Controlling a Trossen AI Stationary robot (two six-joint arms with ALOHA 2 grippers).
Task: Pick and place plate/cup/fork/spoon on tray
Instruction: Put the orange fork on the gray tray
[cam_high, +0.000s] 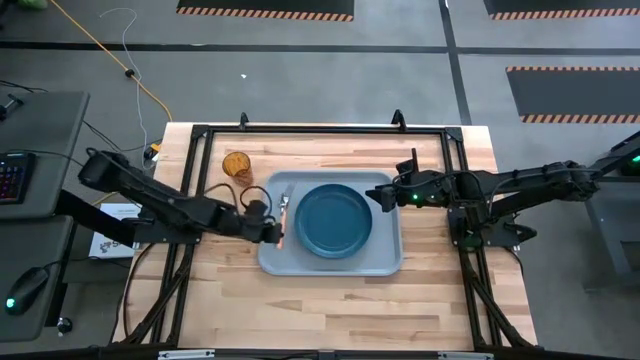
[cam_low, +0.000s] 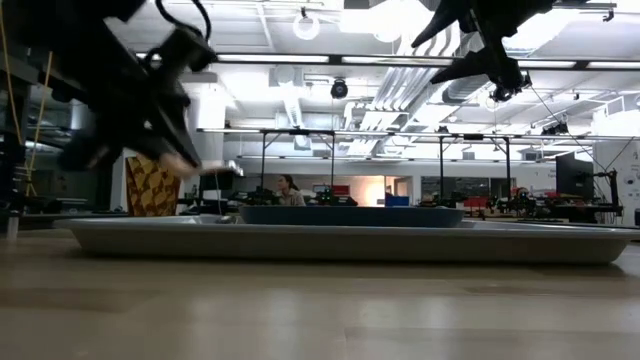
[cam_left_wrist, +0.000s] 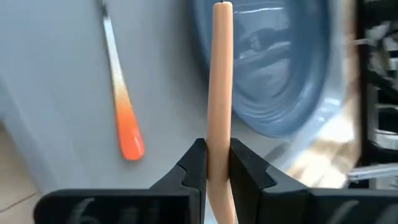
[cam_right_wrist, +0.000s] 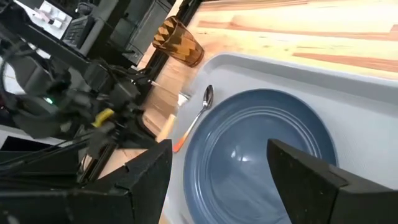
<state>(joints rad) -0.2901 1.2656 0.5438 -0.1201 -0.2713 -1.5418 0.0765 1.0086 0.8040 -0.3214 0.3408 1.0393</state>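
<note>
The grey-blue tray (cam_high: 385, 262) lies mid-table. The dark blue plate (cam_high: 333, 220) rests flat in it. The spoon (cam_high: 285, 205) lies on the tray's floor to the left of the plate, and it also shows in the left wrist view (cam_left_wrist: 121, 106). The amber cup (cam_high: 237, 165) stands on the table off the tray's far-left corner. My left gripper (cam_high: 275, 231) is shut on the fork (cam_left_wrist: 219, 74) over the tray's left edge. My right gripper (cam_high: 383, 196) is open and empty above the tray's far right part. My left gripper pinches the fork's pale orange handle (cam_left_wrist: 217, 146) between its two fingers. The fingers come from the table's left, slanting down, and lie across the fork. The fork reaches forward from them toward the plate. Its silver end (cam_low: 228, 168) is clear above the tray.
A black frame (cam_high: 320, 130) runs round the work area on the wooden table. Bare wood lies in front of the tray (cam_high: 330, 310). A person sits in the room far behind the table (cam_low: 288, 190).
</note>
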